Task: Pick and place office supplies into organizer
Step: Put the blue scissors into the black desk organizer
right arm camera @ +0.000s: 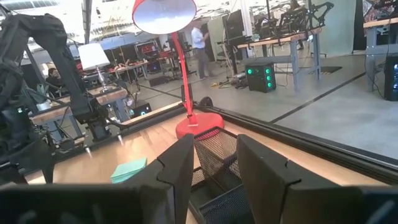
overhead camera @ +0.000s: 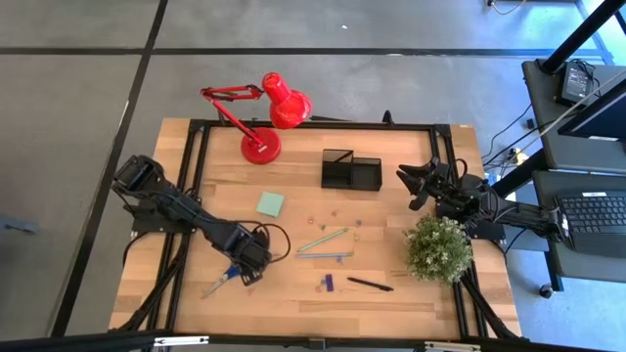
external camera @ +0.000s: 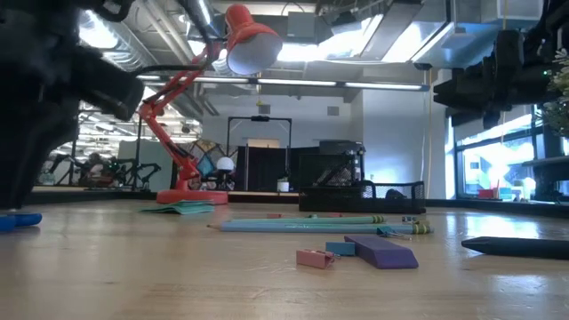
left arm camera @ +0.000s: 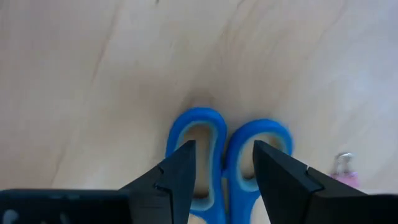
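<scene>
The blue-handled scissors (overhead camera: 220,282) lie flat near the table's near-left corner, handles toward my left gripper (overhead camera: 251,262). That gripper is open and points down over the handles (left arm camera: 222,146), one finger above each loop. The pale green sticky-note pad (overhead camera: 271,203), two light-blue pencils (overhead camera: 324,246), a purple piece (overhead camera: 328,283) and a black pen (overhead camera: 370,285) lie on the wood. The black organizer (overhead camera: 352,171) stands near the far edge. My right gripper (overhead camera: 416,186) hovers open just right of it, raised off the table (right arm camera: 214,146). My left gripper comes at the scissors' handle loops (left arm camera: 198,134) from above, its fingers (left arm camera: 180,171) set over the two loops. I cannot tell whether they touch the handles. The scissors lie flat on the table.
A red desk lamp (overhead camera: 266,117) stands at the far left of the organizer. A bushy green plant (overhead camera: 438,246) sits below the right arm. A black metal frame (overhead camera: 196,176) borders the tabletop. Small clips (overhead camera: 337,209) lie scattered mid-table. A pink piece (external camera: 316,258) lies beside the purple one.
</scene>
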`<act>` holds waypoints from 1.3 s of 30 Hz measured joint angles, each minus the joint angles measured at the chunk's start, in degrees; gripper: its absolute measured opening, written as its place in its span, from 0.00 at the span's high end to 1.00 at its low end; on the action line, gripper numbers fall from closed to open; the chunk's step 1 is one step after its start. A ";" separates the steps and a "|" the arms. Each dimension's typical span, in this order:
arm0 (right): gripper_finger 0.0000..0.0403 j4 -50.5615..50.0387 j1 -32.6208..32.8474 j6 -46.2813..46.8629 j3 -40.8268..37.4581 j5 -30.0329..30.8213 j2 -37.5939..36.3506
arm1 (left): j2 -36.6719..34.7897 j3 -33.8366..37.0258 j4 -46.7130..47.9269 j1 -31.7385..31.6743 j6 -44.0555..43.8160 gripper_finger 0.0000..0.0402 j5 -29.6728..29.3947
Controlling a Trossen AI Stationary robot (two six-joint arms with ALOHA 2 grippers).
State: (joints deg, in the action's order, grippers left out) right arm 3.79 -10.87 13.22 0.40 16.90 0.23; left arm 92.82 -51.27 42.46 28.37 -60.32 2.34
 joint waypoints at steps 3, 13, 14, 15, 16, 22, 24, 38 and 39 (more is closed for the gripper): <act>0.69 0.08 0.01 -0.05 0.00 -0.01 0.00 | 2.07 0.00 0.06 0.70 -0.87 0.62 1.41; 0.69 0.15 0.01 -0.30 0.00 -0.01 0.00 | 6.79 -0.83 2.65 1.17 -0.77 0.62 0.80; 0.69 0.15 0.01 -0.35 0.00 -0.01 0.00 | 6.62 -0.81 2.59 1.23 -0.76 0.62 0.26; 0.69 0.15 0.00 -0.36 0.00 -0.01 0.00 | 6.39 -0.70 2.35 1.23 -0.60 0.62 0.01; 0.69 0.15 0.02 -0.35 0.00 -0.01 0.00 | 5.94 -0.42 1.90 1.24 -0.16 0.62 -0.12; 0.69 0.15 0.01 -0.38 0.00 -0.01 0.00 | 5.24 0.00 0.36 1.25 4.57 0.62 -0.94; 0.69 0.13 0.02 -0.54 0.00 -0.01 0.00 | 5.24 0.00 0.33 1.25 5.37 0.62 -1.35; 0.69 0.13 0.00 -1.71 0.00 -0.01 0.00 | 5.24 0.00 0.10 1.23 4.33 0.62 -1.17; 0.69 0.13 0.00 -1.71 0.00 -0.01 0.00 | 5.24 0.00 0.08 1.23 4.29 0.62 -1.14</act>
State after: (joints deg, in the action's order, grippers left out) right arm 3.92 -10.87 11.51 0.40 16.88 0.23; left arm 98.06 -51.27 42.54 29.61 -56.03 1.19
